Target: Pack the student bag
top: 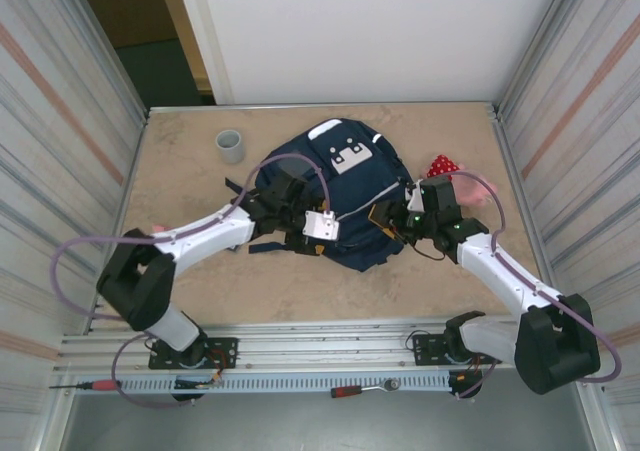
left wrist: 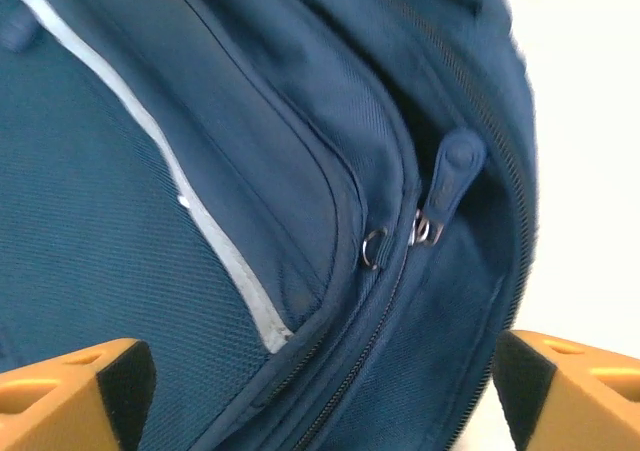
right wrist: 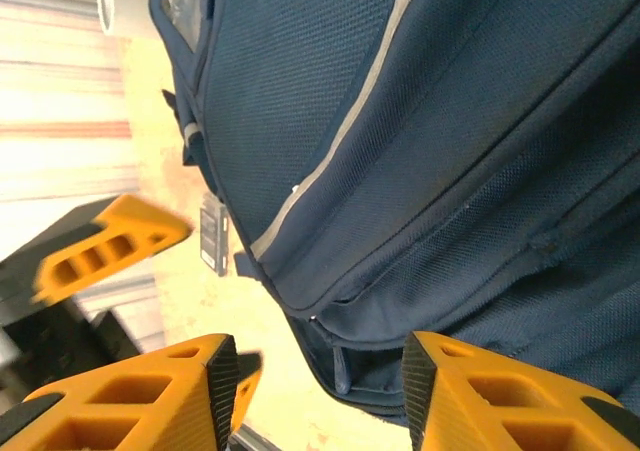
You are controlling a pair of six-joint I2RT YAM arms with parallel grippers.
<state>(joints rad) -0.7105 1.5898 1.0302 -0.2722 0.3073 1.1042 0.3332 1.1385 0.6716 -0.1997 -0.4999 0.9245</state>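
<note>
The student bag is a large navy backpack lying flat mid-table, with a white patch near its top. My left gripper hovers at the bag's left lower side. In the left wrist view its orange fingers stand wide apart, and the gripper is open over the bag's zip seams. A rubber zip pull and a reflective stripe show there. My right gripper is at the bag's right lower edge. It is open, with the bag's corner and bare table between its fingers.
A grey cup stands at the back left. A red spotted item and a pink one lie to the right of the bag, behind the right arm. Dark straps trail from the bag's left side. Corrugated walls close in both sides.
</note>
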